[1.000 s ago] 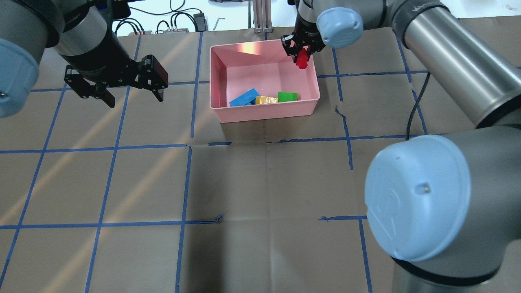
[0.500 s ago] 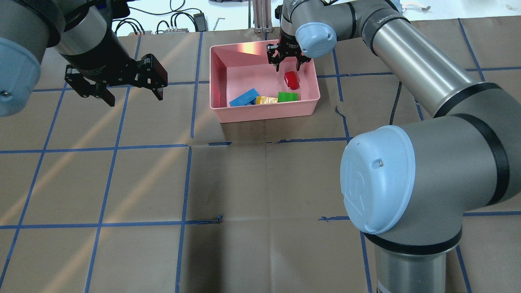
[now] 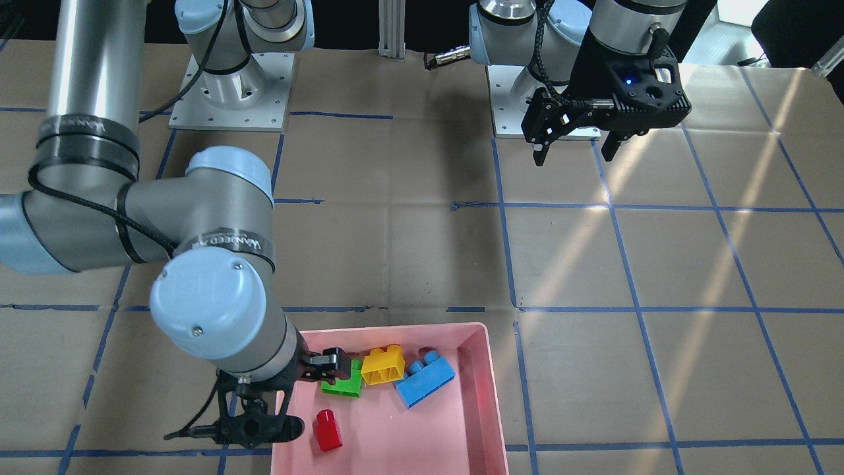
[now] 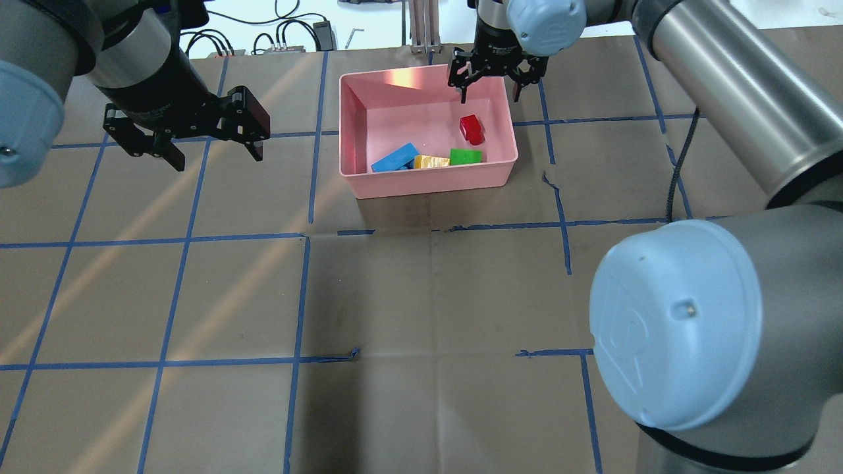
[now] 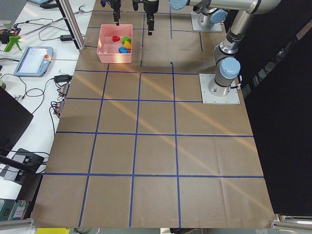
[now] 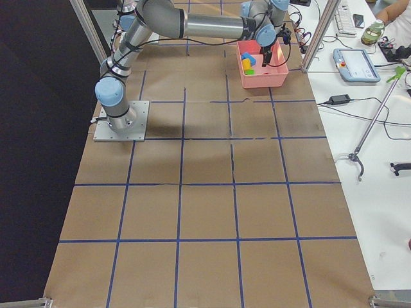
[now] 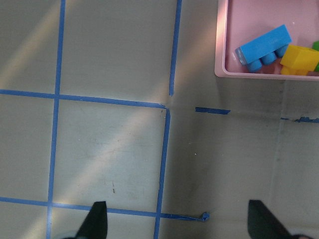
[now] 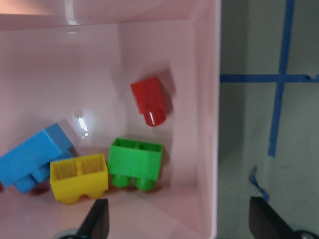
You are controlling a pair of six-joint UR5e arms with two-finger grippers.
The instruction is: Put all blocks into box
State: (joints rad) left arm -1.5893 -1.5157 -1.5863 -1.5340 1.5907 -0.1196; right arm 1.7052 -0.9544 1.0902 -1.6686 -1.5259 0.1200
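We are finding the pink box [image 4: 428,185] at upper centre of the overhead view. It is holding the red block [image 4: 471,128] alone, with the blue block [image 4: 395,158], yellow block [image 4: 431,162] and green block [image 4: 465,157] lining its lower wall. The right gripper [image 4: 489,99] is hanging wide open, empty, over the upper rim. The left gripper [image 4: 218,160] is hovering open, empty, upper left.

a brown surface [image 4: 428,296] carries a grid of blue tape lines [image 4: 178,363]. a black adapter [image 4: 323,31] lies beyond its far edge. a grey pendant [image 5: 33,61] rests on the white bench [image 5: 29,109] alongside.
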